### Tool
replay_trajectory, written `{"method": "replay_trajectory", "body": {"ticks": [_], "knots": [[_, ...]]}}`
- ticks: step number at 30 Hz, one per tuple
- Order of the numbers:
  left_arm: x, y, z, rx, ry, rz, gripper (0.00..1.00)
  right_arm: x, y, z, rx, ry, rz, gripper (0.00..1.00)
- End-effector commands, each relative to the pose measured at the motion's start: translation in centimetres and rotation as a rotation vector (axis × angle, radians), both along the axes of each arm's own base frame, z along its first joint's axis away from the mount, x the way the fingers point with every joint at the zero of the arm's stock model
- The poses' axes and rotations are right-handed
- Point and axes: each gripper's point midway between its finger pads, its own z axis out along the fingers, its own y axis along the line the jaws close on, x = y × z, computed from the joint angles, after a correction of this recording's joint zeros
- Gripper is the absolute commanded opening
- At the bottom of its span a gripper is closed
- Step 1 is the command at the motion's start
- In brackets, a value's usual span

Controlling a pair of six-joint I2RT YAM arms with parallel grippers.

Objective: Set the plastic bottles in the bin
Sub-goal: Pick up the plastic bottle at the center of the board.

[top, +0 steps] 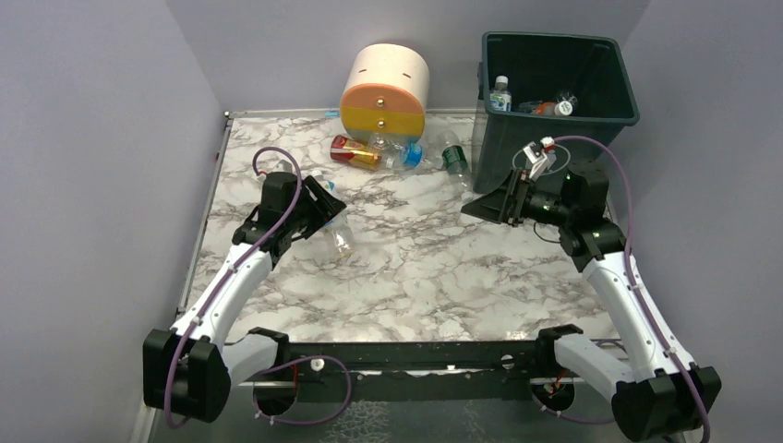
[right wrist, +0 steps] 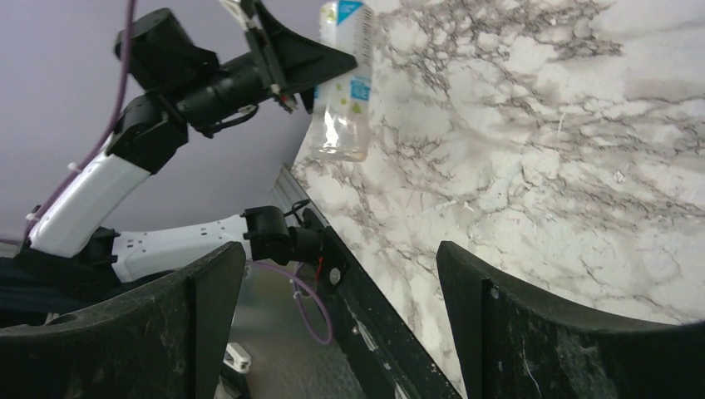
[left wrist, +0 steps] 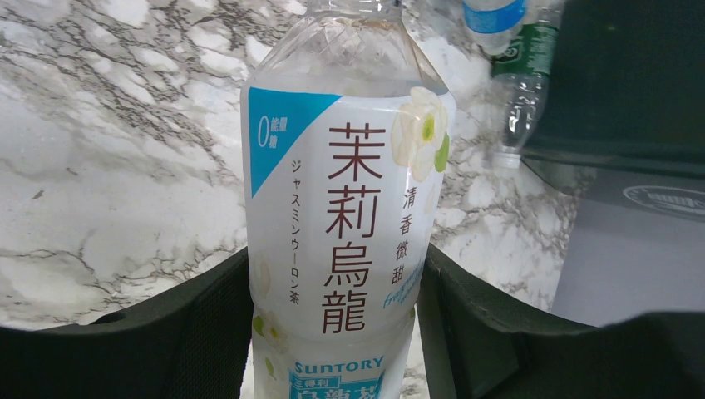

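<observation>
Far left of the bin (top: pixel 499 148), the left claw (top: pixel 323 209) squeezes a white-label bottle (left wrist: pixel 341 208) on both sides. Right beside the bin, the right claw (top: pixel 485 203) is wide open and holds nothing. Some bottles (top: pixel 500 94) sit inside the bin.

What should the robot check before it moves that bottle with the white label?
1. Left gripper has a finger on each side of the white-label bottle: ok, both fingers press its label.
2. Bottle lifted off the table: cannot tell.
3. Bin open on top, with room: ok, the bottles inside leave space.
4. Right gripper open and empty: ok.
5. Way to the bin free: probably not ok, because the right gripper sits just in front of the bin.
</observation>
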Motion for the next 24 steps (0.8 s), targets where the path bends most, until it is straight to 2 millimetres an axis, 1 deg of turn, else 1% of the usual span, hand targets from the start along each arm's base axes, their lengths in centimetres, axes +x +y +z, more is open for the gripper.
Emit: {"method": "replay_trajectory", "body": {"ticks": [1, 7, 15, 16, 18, 24], "knots": [[-1.0, -1.2, 1.8, -0.054, -0.067, -0.077, 0.62, 0.5, 0.2, -2.6, -0.036, 0.046, 0.019, 0.89], [-1.5, -1.9, 2.4, -0.079, -0.077, -0.126, 0.62, 1.6, 0.4, -5.1, -0.062, 0.094, 0.028, 0.89], [-1.7, -2.7, 2.6, -0.098, -0.073, -0.171, 0.62, 1.9, 1.0, -8.1, -0.076, 0.150, 0.077, 0.90], [-1.7, -2.7, 2.7, -0.100, -0.076, -0.175, 0.62, 1.9, 1.1, -8.4, -0.070, 0.159, 0.090, 0.92], [-1.8, -2.7, 2.8, -0.096, -0.076, -0.183, 0.62, 1.7, 1.5, -8.8, -0.057, 0.172, 0.115, 1.00], [-1.9, -3.1, 3.4, -0.100, -0.090, -0.212, 0.63, 1.2, 2.3, -9.5, -0.031, 0.208, 0.167, 1.00]]}}
